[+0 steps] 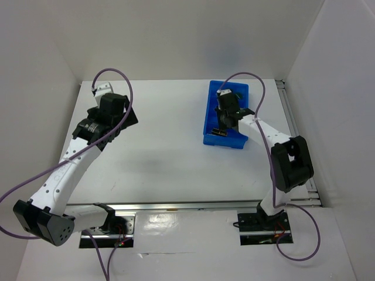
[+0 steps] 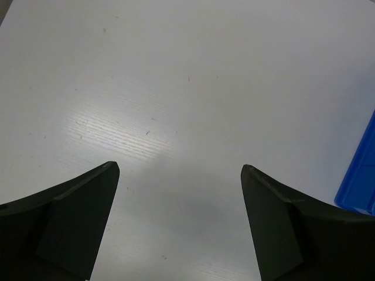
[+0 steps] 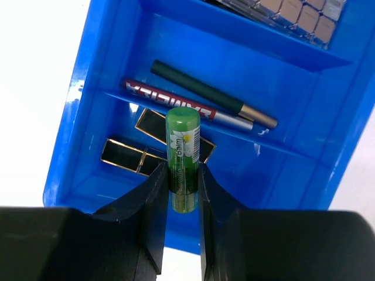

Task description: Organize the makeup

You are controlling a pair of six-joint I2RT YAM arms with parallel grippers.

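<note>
My right gripper [image 3: 182, 172] is shut on the green tube [image 3: 183, 153] and holds it over the nearest compartment of the blue bin [image 3: 76, 88]. Under it lie two black-gold lipsticks [image 3: 126, 154]. In the middle compartment lie two slim pencils, one dark green [image 3: 199, 89] and one red and silver [image 3: 176, 103]. The tan palette [image 3: 296, 14] shows at the top edge. In the top view the right gripper [image 1: 224, 120] hangs over the bin [image 1: 211, 111]. My left gripper [image 2: 179, 170] is open and empty over bare table, at the left in the top view [image 1: 120, 114]. Sponge, pads and compact are hidden.
The white table [image 1: 164, 152] is walled in white at the back and both sides. A metal rail [image 1: 176, 206] runs along its near edge. A corner of the blue bin [image 2: 360, 181] shows at the right of the left wrist view.
</note>
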